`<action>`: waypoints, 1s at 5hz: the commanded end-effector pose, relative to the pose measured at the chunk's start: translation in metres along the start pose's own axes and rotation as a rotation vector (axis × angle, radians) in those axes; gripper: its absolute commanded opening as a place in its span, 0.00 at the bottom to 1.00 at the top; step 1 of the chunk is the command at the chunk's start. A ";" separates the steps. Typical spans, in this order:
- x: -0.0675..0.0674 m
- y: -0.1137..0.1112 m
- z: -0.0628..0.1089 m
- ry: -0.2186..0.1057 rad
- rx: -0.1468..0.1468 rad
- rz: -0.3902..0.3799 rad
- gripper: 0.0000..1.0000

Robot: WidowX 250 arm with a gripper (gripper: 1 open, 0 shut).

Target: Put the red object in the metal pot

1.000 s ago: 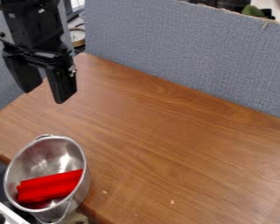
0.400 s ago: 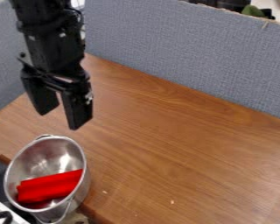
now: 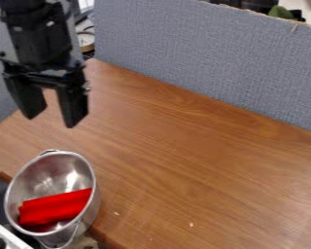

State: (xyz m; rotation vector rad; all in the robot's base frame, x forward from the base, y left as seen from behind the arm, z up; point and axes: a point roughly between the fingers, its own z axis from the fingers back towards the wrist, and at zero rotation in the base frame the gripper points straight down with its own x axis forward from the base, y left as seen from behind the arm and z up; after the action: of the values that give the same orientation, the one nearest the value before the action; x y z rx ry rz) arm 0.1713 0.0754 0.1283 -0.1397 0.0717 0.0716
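**Red bar lies inside the pot; the hand hangs spread above and behind it**

Camera view: the black robot hand (image 3: 50,107) hangs over the left part of the brown wood-grain counter (image 3: 197,146), pointing down, its two dark fingers spread wide with nothing between them. The bright red, round-ended, block-like bar (image 3: 54,208) lies in the bowl of the shiny round silver steel pot (image 3: 50,175), which sits at the counter's near-left corner. The bar rests low against the pot's near wall, apart from the hand and touching nothing but the pot as far as can be seen.

From the hand, the pot and bar lie below and toward the camera, almost directly under it in the picture. The bar's long axis runs across the pot from lower left to upper right, slightly tilted, spanning much of the bowl. Only one arm is present, so no question of which is nearer arises.

Judged from how things lie, the placing looks done; what remains is likely only for the hand to stay clear of the rim.

A grey-blue fabric partition (image 3: 197,53) stands behind the counter. No brand, label or readable writing shows anywhere.
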 end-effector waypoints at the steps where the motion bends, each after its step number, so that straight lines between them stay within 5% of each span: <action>1: 0.007 0.025 -0.001 -0.001 0.026 -0.130 1.00; 2: 0.003 -0.024 -0.008 0.001 0.023 -0.134 1.00; 3: -0.002 -0.048 -0.006 -0.007 0.038 -0.125 1.00; 5: 0.000 -0.049 -0.025 -0.024 0.034 -0.072 1.00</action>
State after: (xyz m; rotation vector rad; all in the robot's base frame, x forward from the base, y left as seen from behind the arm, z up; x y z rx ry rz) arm 0.1695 0.0234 0.1087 -0.1058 0.0519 0.0087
